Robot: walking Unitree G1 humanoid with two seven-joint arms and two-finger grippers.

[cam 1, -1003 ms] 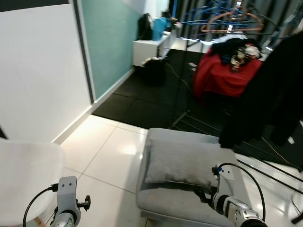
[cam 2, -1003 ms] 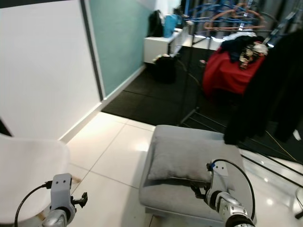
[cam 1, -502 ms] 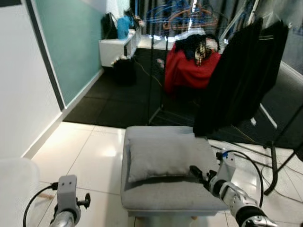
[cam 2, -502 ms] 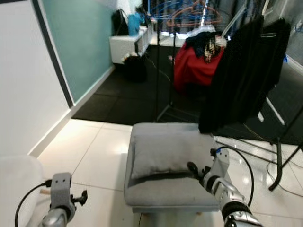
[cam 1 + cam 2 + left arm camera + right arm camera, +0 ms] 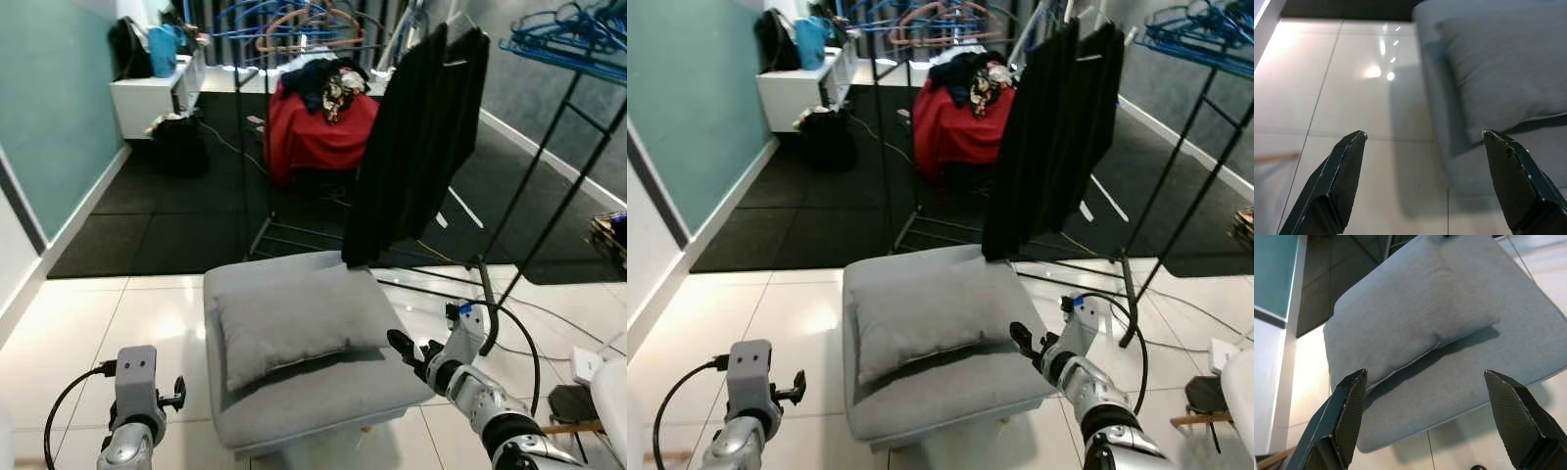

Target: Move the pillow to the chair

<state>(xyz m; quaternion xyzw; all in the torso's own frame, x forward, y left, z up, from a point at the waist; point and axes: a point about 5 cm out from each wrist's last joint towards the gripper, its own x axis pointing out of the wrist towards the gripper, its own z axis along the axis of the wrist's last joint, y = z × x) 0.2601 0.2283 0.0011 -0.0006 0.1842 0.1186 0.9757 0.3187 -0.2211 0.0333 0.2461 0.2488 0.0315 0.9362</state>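
2 grippers flank the grey pillow [image 5: 294,318] on our ottoman [image 5: 323,392]: right gripper [image 5: 404,351] beside its edge, left gripper [image 5: 1422,139] lower, both fingers spread, holding nothing.

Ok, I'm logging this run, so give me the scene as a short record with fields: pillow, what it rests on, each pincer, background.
pillow: grey pillow, lying flat
support: grey ottoman, on white tile floor
right pincer: open, by the pillow's right end, not touching
left pincer: open, high over the floor, left of the ottoman
background: black garment on a rack, red cloth behind
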